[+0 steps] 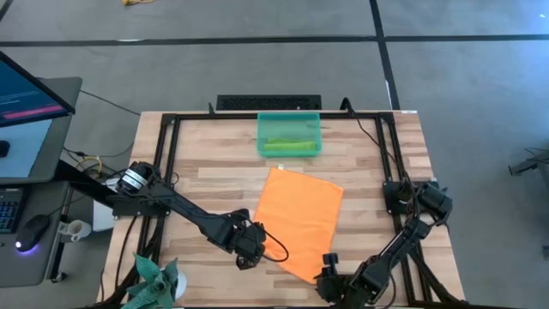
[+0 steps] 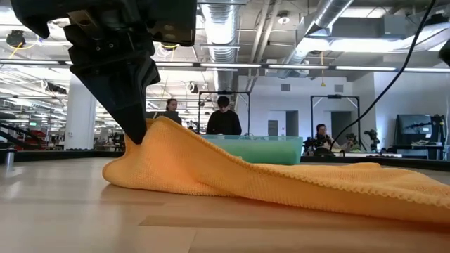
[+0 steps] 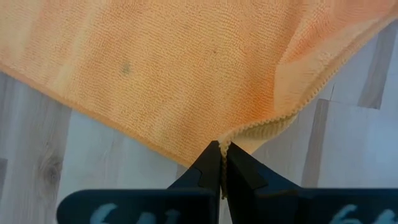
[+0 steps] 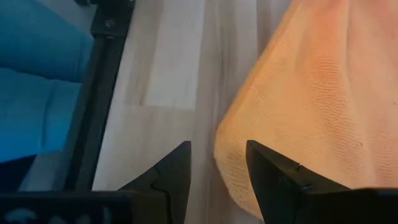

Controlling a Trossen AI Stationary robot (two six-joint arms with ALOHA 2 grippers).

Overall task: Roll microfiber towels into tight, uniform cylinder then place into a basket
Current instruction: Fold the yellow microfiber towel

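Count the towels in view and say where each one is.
2. The orange towel lies spread on the table, its edge pinched by the left claw. The green towel lies in the basket. More could be hidden beneath.

Two towels lie on the table: one orange towel [image 1: 298, 219] spread flat and one green towel [image 1: 288, 144] inside the single basket [image 1: 289, 119]. Two grippers work, left gripper [image 1: 249, 249] and right gripper [image 1: 328, 268]. Three people stand far behind.

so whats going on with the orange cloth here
The robot is working on the orange towel, which lies spread on the wooden table. The left tool is shut on the towel's near edge, pinching a small fold. The right tool is open at another corner, not gripping. The green towel already sits in the teal basket.
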